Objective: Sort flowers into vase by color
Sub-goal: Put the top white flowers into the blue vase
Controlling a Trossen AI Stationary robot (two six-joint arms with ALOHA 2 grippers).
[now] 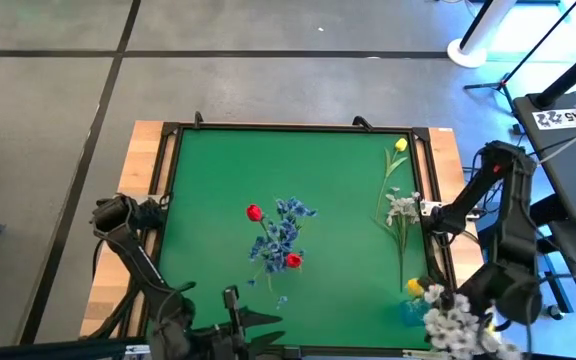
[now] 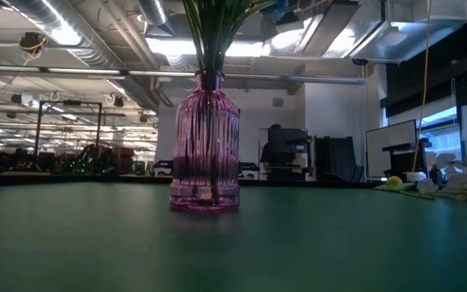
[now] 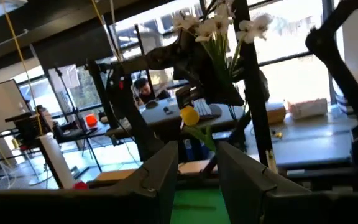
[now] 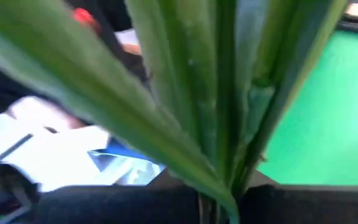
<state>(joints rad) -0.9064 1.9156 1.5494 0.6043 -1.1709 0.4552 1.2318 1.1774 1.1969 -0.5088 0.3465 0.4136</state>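
A purple glass vase (image 2: 205,146) stands at the mat's middle with red tulips (image 1: 255,212) and blue blossoms (image 1: 286,232) in it. My right gripper (image 1: 460,303) is at the near right corner, shut on a bunch of white blossoms (image 1: 453,322) beside a yellow tulip (image 1: 415,287). Another yellow tulip (image 1: 400,145) and a whitish spray (image 1: 401,207) lie flat on the mat's right side. My left gripper (image 3: 197,168) is by the near edge (image 1: 258,320), open with nothing between its fingers, pointing level toward the held bunch (image 3: 216,28). My right gripper pinches several green stems (image 4: 219,186) of the bunch together between its two fingers. Stems and long leaves fan out from the hold. The bunch is clear of the mat, with the white blossoms (image 3: 219,25) high and the yellow tulip (image 3: 189,116) standing lower beside them.
A dark frame (image 1: 173,150) edges the green mat (image 1: 218,200), and wood shows at both sides. A small blue thing (image 1: 409,312) sits beside the held bunch. Desks, monitors and a seated person (image 3: 143,87) are in the room beyond the table.
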